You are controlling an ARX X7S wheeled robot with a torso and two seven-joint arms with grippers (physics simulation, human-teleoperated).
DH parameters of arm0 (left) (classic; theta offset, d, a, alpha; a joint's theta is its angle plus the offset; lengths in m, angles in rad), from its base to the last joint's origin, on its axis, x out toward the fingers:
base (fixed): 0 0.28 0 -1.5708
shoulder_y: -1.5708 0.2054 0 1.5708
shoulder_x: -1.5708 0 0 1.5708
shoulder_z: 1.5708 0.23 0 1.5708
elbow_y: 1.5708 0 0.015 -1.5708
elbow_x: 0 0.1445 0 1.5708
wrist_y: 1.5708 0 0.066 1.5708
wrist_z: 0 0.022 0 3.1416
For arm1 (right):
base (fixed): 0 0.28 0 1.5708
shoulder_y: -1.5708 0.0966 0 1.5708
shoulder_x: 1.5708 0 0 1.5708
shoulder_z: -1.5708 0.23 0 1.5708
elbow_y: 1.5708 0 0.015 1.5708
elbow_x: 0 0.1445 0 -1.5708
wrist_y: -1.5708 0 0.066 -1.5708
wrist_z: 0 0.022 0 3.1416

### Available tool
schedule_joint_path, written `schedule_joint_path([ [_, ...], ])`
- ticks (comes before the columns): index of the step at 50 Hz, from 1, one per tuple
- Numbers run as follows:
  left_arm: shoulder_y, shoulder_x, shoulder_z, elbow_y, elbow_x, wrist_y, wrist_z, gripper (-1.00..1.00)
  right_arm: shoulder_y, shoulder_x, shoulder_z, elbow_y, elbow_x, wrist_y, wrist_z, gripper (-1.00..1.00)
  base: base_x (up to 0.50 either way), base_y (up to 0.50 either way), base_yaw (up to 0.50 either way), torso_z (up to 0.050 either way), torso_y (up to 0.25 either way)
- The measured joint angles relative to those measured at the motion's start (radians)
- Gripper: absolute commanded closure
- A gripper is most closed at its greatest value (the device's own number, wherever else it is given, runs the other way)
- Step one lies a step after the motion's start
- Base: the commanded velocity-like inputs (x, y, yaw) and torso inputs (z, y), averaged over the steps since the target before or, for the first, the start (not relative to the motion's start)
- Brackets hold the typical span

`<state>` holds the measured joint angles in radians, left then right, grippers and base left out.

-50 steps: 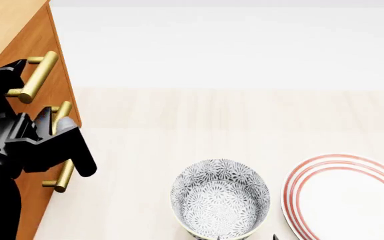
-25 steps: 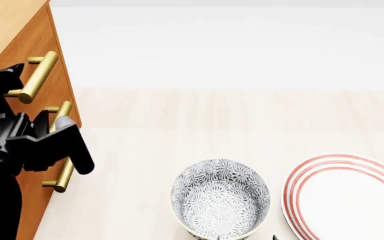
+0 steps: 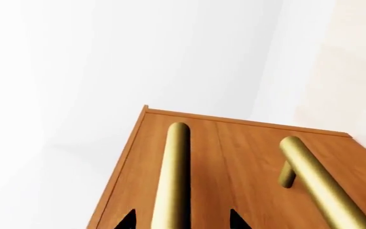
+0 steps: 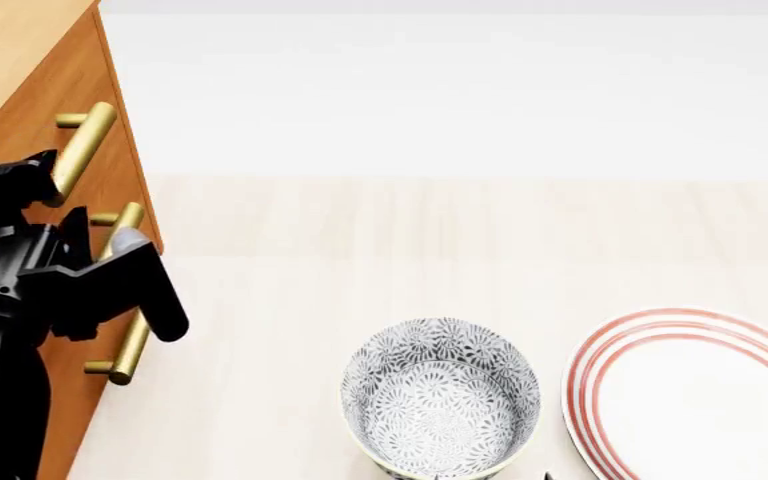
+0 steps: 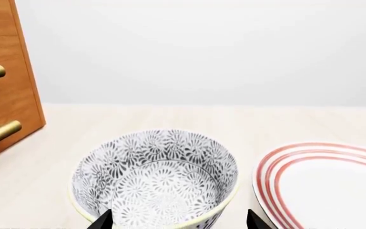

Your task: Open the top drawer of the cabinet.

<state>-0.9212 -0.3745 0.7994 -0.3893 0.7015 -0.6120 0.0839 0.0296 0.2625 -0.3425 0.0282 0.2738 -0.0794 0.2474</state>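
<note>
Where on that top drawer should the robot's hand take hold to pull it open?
On the brass bar handle of the top drawer, about midway along it, coming straight at the drawer front. The bar stands off the wood on posts, leaving a gap for a finger behind it. The left hand already straddles it, fingers either side.

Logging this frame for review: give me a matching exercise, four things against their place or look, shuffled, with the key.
Things:
1. top drawer handle
2. patterned bowl
3. plate
4. cabinet

Descriptions:
A. white with red rings, at the right edge of the head view
B. orange-brown wood, at the left edge of the head view
C. brass bar between the left claw tips
D. grey floral print, between the cabinet and the plate

Pairs: 1-C, 2-D, 3-A, 4-B
</note>
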Motion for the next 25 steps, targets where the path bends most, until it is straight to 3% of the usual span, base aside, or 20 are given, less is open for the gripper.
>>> schedule_joint_path([
  [25,-0.003,0.012,0.001,-0.019,0.039,0.01,-0.03,1.0,0.003,0.006,-0.014,0.01,0.007,-0.001,0.004,-1.0,0.0,0.0,0.0,0.0,0.0],
])
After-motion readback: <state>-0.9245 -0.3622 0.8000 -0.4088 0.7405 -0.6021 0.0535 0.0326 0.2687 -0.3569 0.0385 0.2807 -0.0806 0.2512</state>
